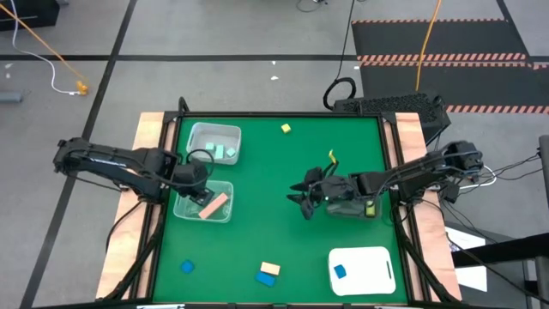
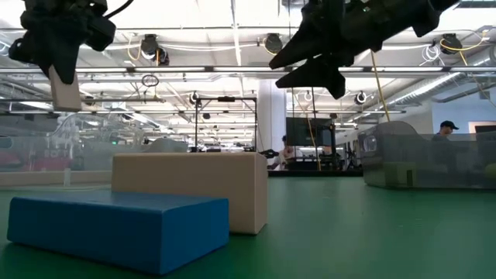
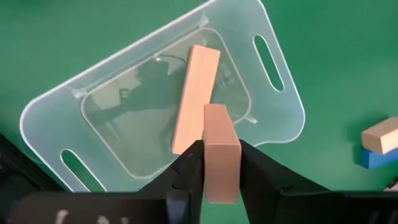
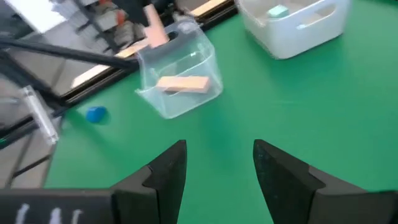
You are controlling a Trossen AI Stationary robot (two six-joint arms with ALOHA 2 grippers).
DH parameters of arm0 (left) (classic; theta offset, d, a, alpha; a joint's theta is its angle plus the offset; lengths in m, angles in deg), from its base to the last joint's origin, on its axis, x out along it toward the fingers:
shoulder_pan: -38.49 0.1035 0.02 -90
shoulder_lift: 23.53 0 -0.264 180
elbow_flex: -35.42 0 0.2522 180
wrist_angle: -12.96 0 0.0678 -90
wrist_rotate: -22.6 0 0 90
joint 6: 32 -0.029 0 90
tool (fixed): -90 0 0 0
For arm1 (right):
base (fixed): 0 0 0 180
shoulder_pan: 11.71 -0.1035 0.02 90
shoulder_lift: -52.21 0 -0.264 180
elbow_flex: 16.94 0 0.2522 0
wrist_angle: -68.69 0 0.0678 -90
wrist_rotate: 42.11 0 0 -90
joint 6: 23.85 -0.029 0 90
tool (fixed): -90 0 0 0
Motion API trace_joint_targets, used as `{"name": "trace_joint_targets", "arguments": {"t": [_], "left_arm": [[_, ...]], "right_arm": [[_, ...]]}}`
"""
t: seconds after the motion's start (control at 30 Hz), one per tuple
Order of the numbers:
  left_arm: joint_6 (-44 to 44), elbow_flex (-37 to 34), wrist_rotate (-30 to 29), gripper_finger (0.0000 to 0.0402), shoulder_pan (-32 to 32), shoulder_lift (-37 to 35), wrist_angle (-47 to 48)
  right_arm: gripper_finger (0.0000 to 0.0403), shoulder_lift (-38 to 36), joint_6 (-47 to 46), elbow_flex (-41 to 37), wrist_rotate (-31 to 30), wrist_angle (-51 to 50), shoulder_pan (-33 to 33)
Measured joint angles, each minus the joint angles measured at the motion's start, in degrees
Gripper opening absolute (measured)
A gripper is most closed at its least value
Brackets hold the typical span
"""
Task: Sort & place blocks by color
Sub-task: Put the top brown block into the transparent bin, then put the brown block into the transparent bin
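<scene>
Left pincer [image 3: 221, 163] gripped a salmon block [image 3: 221, 152] above the clear bin [image 3: 273, 118] at left-centre of the high view, one salmon bar [image 3: 194, 96] already inside; drop-off step, next calls for releasing over the bin. Right pincer [image 4: 217, 163] hung open mid-surface, empty. Loose blue and tan blocks [image 1: 268, 273] lay lower centre

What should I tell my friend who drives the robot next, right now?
Left gripper: shut on a salmon block, above the near clear bin, which holds one salmon bar.
Right gripper: open, empty, over mid-table.
Done: mint blocks in the far clear bin; one blue block on the white tray.
Left: drop the held block; sort the yellow block, the lone blue block and the tan-and-blue pair.
</scene>
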Motion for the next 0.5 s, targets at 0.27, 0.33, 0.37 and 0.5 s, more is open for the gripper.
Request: {"name": "trace_joint_targets", "arguments": {"t": [0.27,0.33,0.37,0.5], "left_arm": [[1.31,0.00,-1.18,0.0126,-0.63,0.33,0.06],[1.10,0.00,-1.46,0.0134,-0.61,0.28,0.09],[0.84,0.00,-1.46,0.0138,-0.61,0.26,0.07],[0.20,0.00,-1.48,0.0159,-0.61,0.28,-0.05]], "right_arm": [[0.0175,0.00,0.25,-0.05,-0.06,0.30,-2.44],[0.0176,0.00,0.64,0.43,-0.02,-0.38,-3.34],[0.0176,0.00,0.87,0.80,-0.04,-0.64,-3.78],[0.0176,0.00,2.42,2.48,0.13,-1.76,-5.33]]}}
